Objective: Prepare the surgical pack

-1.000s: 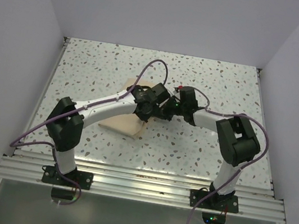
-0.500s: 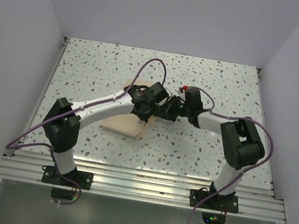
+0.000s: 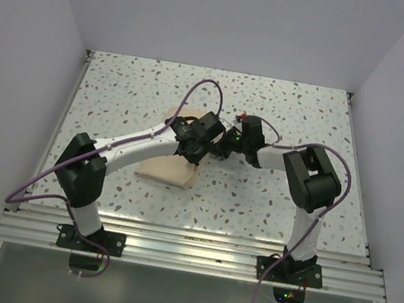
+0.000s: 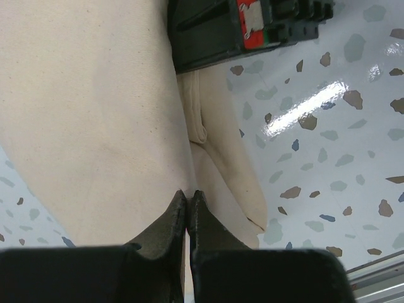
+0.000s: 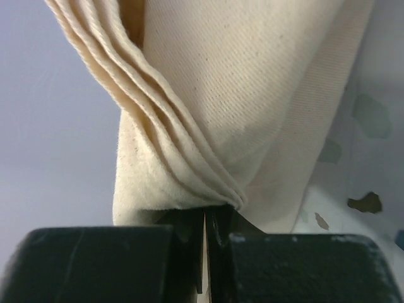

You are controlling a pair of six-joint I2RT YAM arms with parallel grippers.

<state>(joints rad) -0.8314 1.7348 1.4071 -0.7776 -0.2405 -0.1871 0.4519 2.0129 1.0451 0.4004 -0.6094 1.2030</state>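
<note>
The surgical pack [image 3: 167,167] is a tan-beige fabric sheet, folded into a small stack on the speckled table, mostly under my left arm. My left gripper [image 3: 213,141] and right gripper [image 3: 224,146] meet at its right edge. In the left wrist view the left gripper [image 4: 188,197] is shut with the fabric [image 4: 95,113] pinched at its tips, and the right gripper's black body [image 4: 240,25] sits just beyond. In the right wrist view the right gripper [image 5: 208,218] is shut on a bunch of layered fabric folds [image 5: 252,95], lifted off the table.
The speckled table [image 3: 300,113] has grey walls on three sides. An aluminium rail [image 3: 186,250] runs along the near edge by the arm bases. Purple cables [image 3: 196,93] loop above both arms. No tray or instruments show.
The right gripper has shifted slightly away with the fabric edge. The right arm's elbow has swung left and further from the near edge. Both grippers stay shut.
</note>
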